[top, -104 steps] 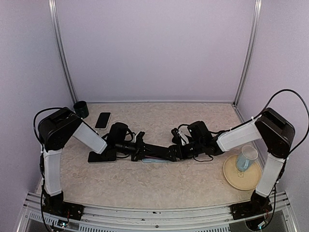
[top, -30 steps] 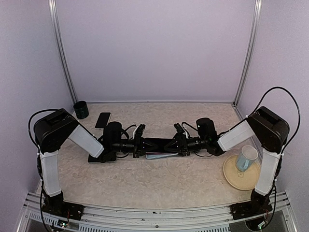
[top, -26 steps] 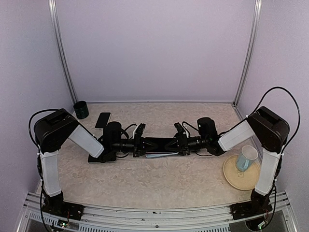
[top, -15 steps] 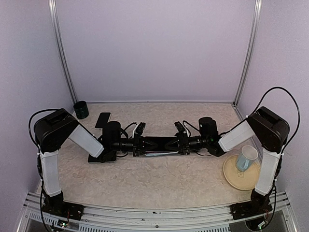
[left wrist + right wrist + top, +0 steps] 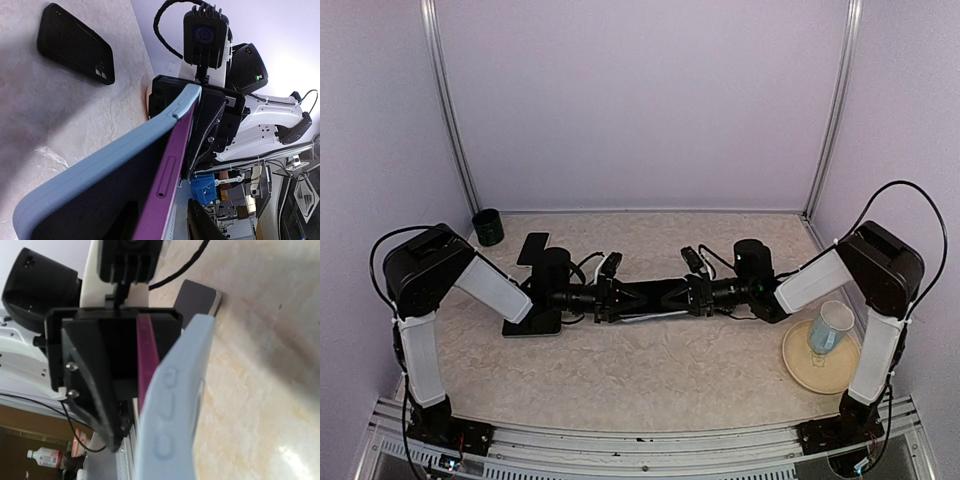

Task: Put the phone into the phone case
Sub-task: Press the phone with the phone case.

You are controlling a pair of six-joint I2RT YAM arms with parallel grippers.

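Observation:
The phone, a dark slab with a purple edge (image 5: 170,175), sits partly inside the light blue phone case (image 5: 100,170). Both are held on edge above the table centre, between the two arms. In the top view the case (image 5: 655,313) shows only as a pale strip under the black fingers. My right gripper (image 5: 688,296) is shut on the far end of the case and phone; its wrist view is filled by the blue case (image 5: 175,405) with the purple phone (image 5: 147,350) beside it. My left gripper (image 5: 618,297) stands open around the other end, one finger (image 5: 200,225) clear of the purple edge.
A black phone (image 5: 533,247) lies flat at the back left, near a dark cup (image 5: 488,226). A dark slab (image 5: 532,323) rests under my left forearm. At the right, a tan plate (image 5: 820,368) carries a pale blue mug.
My left jaws have come apart off the phone, while my right jaws have closed on the case. The held pair has been raised.

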